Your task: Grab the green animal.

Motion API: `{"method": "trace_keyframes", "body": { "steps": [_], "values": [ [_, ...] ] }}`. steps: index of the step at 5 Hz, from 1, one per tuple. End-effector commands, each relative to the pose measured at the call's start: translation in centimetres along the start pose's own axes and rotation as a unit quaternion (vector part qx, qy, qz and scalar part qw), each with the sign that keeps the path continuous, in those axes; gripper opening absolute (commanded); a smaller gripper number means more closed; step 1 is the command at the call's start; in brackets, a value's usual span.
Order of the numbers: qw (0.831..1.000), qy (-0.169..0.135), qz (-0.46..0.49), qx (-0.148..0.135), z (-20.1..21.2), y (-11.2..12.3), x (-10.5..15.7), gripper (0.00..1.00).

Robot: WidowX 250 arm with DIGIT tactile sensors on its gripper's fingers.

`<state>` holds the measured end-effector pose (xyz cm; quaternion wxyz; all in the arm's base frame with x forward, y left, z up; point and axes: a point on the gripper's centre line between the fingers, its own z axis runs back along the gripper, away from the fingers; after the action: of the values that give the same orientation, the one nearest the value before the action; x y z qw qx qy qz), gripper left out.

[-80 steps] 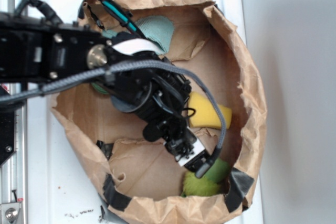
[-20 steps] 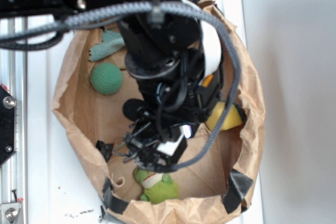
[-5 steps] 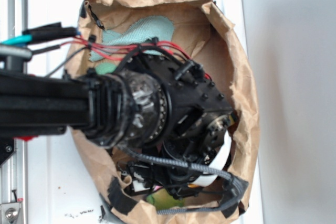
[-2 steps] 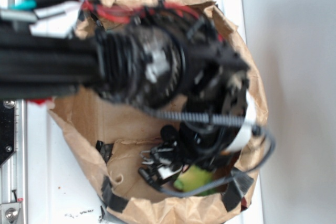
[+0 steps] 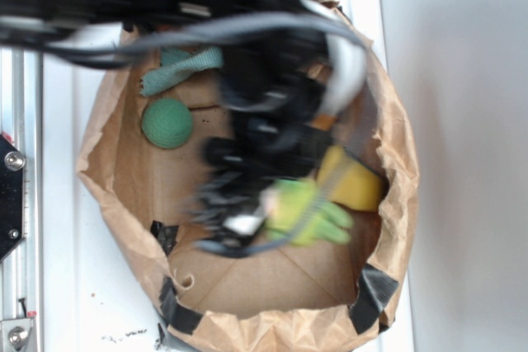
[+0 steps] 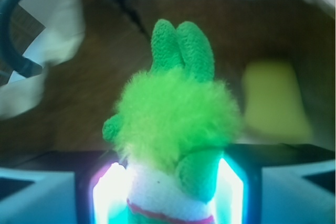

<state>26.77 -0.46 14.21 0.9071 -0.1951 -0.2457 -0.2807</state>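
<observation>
**Green animal raised from the bag floor**

Round teal-green textured ball: upper left of frame, untouched. Small lime-green fuzzy plush animal: formerly low at the bottom rim of the crumpled brown paper bag, now mid-frame, clamped between the gripper fingers. Yellow block: right, adjacent. Grasp judged secured.
</observation>
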Motion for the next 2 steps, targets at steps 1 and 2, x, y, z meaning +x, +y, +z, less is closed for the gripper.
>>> {"method": "trace_keyframes", "body": {
  "steps": [1,2],
  "values": [
    [0.984,0.044,0.099,0.139,6.23,-2.93,-2.53,0.00],
    [0.982,0.067,0.121,0.128,7.20,-3.36,-2.01,0.00]
  ]
}}
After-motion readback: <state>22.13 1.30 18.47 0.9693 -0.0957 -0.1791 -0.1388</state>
